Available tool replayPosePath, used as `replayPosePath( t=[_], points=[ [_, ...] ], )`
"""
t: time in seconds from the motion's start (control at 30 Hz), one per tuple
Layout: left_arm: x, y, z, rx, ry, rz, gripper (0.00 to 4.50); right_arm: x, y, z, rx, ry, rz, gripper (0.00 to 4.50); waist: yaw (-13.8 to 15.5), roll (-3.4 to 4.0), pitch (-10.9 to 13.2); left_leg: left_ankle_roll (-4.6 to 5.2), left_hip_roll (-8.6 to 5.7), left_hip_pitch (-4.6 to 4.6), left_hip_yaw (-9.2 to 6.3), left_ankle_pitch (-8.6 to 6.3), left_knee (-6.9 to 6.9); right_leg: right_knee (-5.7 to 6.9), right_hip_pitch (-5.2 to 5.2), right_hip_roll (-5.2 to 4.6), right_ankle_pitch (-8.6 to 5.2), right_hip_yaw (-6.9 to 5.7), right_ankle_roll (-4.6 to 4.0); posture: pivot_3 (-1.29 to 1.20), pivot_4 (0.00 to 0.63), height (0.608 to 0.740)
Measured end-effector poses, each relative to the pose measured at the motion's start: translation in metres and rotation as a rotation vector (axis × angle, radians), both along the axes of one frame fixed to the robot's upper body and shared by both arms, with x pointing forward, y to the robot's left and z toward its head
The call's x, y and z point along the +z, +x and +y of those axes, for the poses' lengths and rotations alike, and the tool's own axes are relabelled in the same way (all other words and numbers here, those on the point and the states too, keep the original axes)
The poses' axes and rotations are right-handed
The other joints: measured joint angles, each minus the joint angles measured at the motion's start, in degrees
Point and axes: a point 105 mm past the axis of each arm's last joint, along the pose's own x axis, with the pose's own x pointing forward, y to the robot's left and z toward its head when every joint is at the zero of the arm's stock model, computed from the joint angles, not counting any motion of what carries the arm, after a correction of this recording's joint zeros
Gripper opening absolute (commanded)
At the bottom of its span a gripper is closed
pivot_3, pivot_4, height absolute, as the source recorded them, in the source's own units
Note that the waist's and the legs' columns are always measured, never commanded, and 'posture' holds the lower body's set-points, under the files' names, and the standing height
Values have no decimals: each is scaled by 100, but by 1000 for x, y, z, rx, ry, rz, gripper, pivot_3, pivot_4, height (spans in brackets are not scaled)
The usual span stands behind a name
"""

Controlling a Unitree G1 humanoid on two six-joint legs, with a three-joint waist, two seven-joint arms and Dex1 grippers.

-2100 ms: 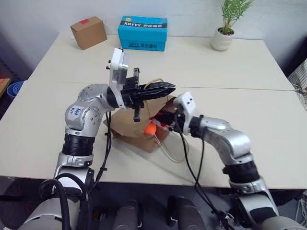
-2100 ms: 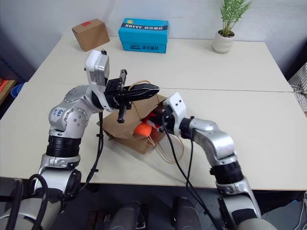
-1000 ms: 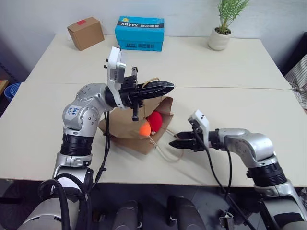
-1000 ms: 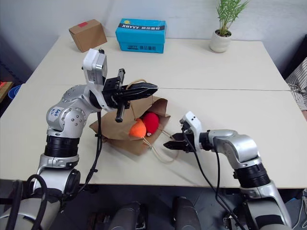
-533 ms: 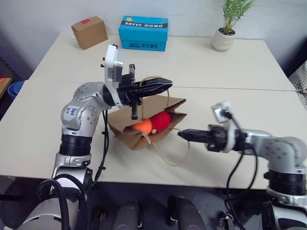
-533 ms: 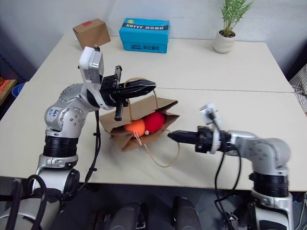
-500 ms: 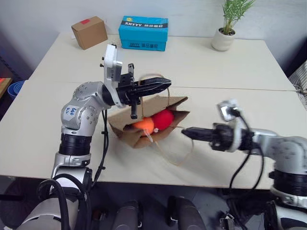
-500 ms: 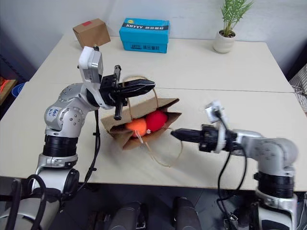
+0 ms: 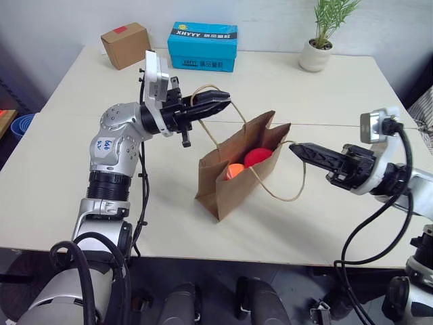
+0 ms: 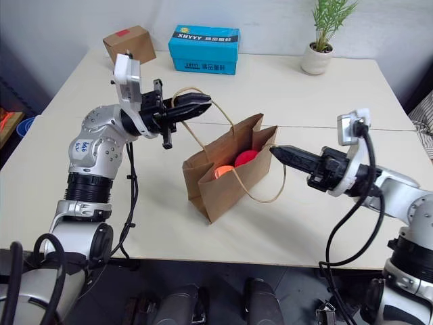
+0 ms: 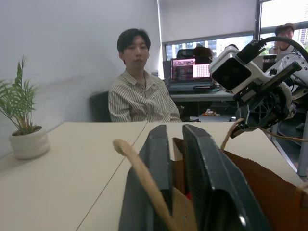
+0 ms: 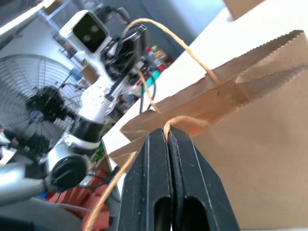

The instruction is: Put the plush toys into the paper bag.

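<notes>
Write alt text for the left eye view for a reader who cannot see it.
A brown paper bag stands upright on a cream table, with a red plush toy and an orange plush toy showing in its open top. The left end effector lifts one cord handle; the shut right end effector holds the other.

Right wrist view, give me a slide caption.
Right gripper shut on the paper bag's cord handle.
</notes>
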Motion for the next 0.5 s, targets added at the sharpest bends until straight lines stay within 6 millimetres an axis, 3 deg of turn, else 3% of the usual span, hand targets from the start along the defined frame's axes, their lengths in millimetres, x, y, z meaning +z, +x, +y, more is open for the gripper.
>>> replayPosePath(
  t=[0.13,0.3,0.4,0.5],
  points=[
    [-5,-4,18,27,78,0,2731,9,-12,5,29,18,-54,1624,-18,1,0,0,3,-1,-1,0,-6,-5,-1,0,0,0,0,0,150,740],
    [-17,-11,37,38,195,40,4325,15,-26,-5,37,-41,-83,3381,6,0,0,8,2,-1,-2,-4,-4,-10,3,-1,1,0,2,0,150,740],
    [-19,-17,47,31,267,73,4500,17,-31,-18,-3,-47,-81,4443,37,-2,2,13,1,-2,-2,-8,-3,-14,4,-3,1,0,2,0,150,740],
    [-21,-18,55,40,284,107,4500,18,-35,-28,-41,-48,-89,4479,54,-3,2,13,1,-2,-3,-8,-3,-15,5,-3,1,-1,3,0,150,740]
  ],
)
